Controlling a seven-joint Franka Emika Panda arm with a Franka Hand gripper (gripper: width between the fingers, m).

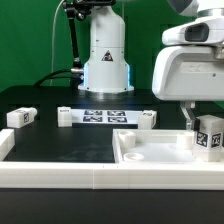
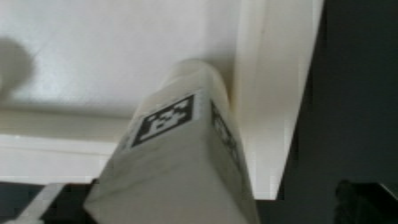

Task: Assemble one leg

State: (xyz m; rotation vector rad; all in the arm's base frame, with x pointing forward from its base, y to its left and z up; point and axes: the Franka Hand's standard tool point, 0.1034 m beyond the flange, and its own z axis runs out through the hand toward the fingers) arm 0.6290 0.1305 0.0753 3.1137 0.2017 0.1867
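**Tagged leg stands at the panel's corner, tool spread wide**

A small white leg (image 1: 209, 137), a tagged face turned to the exterior camera, stands on the white rimmed panel (image 1: 150, 155) at the corner toward the exterior view's right. The tool (image 1: 200, 122) hangs just above it with its jaws spread wide; one dark finger (image 1: 188, 119) shows beside the leg, and whether it touches cannot be told. The wrist view looks down the leg's long tagged side (image 2: 169, 150), with the panel's rim (image 2: 267, 90) just beside it.

The leg looks like a stiff, light plastic block, unlikely to bend or crack under a firm pinch. Its smooth faces are probably slippery, so the best hold is likely across two opposite flat sides, near the upper end and squarely, to keep it from twisting.

Beyond the panel, the marker board (image 1: 105, 116) lies on the black surface (image 1: 60, 140), and another tagged block (image 1: 20, 117) sits farther off, toward the exterior view's left.
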